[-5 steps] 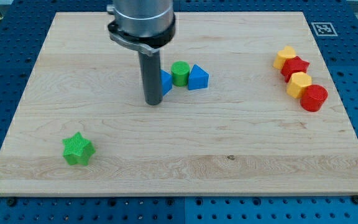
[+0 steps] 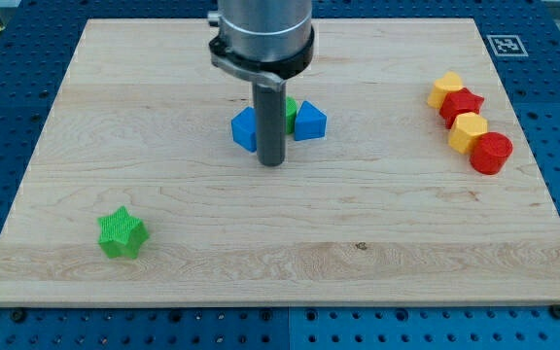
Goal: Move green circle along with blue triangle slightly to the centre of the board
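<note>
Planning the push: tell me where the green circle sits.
The green circle sits in the board's upper middle, mostly hidden behind my rod, between the blue triangle and a blue block; my tip is just below.

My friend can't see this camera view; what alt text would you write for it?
A dark rod's tip rests on a wooden board, just in front of a green circle flanked by two blue blocks. A green star sits lower left; yellow and red blocks line the right.

Our tip [image 2: 272, 162] stands just below the green circle [image 2: 289, 114], boxed by a blue block [image 2: 245, 129] and the blue triangle [image 2: 309, 122]. Toward the bottom edge we have open board; a green star [image 2: 122, 233] sits near the bottom-left corner, and yellow and red blocks [image 2: 471, 124] line the right edge.
</note>
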You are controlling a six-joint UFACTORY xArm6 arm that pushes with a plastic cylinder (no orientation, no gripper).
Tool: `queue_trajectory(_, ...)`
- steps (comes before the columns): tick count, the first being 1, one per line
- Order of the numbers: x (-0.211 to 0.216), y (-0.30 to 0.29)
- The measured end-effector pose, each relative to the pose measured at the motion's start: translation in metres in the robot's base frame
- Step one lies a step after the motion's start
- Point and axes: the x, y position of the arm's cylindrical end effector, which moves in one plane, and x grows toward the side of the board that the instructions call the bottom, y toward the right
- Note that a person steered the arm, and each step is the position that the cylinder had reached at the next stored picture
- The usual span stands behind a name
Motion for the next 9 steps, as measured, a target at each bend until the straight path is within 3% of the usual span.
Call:
queue_trajectory(2, -0.014, -0.01)
queue_trajectory(6, 0.006, -0.044)
queue_trajectory(9, -0.041, -0.074)
